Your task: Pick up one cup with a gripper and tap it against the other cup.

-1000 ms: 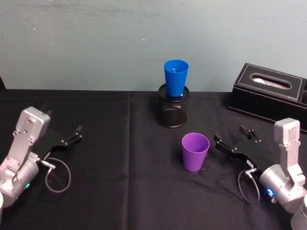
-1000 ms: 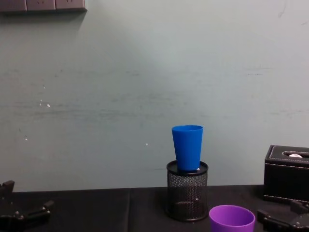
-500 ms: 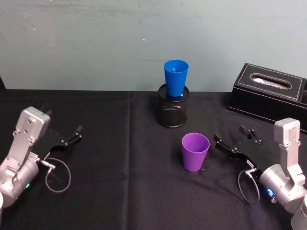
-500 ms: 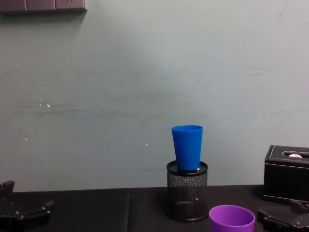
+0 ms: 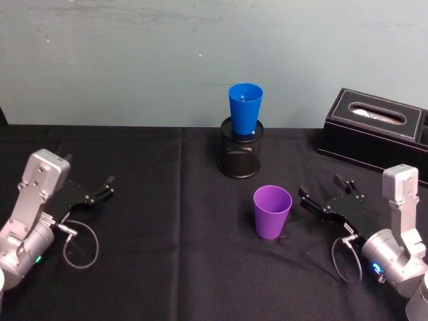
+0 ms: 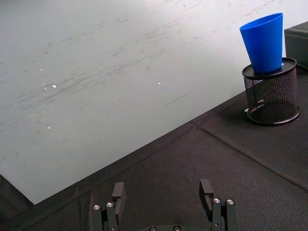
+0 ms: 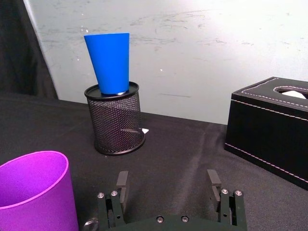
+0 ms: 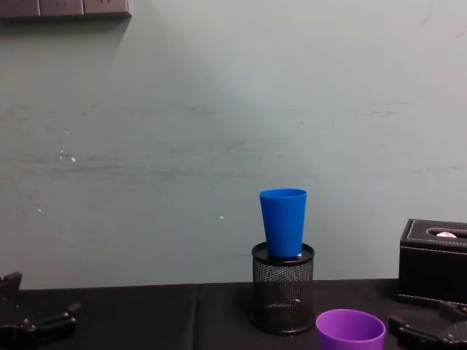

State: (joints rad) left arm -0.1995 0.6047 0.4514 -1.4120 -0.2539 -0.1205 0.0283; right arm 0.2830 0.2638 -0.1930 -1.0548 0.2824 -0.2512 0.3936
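Observation:
A short purple cup [image 5: 272,211] [image 7: 36,192] [image 8: 350,329] stands upright on the black cloth, in front of a black mesh pen holder [image 5: 240,156]. The taller blue cup [image 5: 245,108] [image 7: 109,62] [image 6: 263,42] [image 8: 284,222] sits upright on top of that holder. My right gripper [image 5: 326,194] [image 7: 167,182] is open, low over the cloth, just right of the purple cup and apart from it, with nothing between its fingers. My left gripper [image 5: 101,188] [image 6: 162,191] rests open at the far left of the table, also empty.
A black tissue box [image 5: 376,128] [image 7: 269,122] stands at the back right, behind the right gripper. The table, covered in black cloth [image 5: 174,227], ends at a pale wall [image 5: 134,60] behind the holder. Grey cable loops [image 5: 80,244] hang by each wrist.

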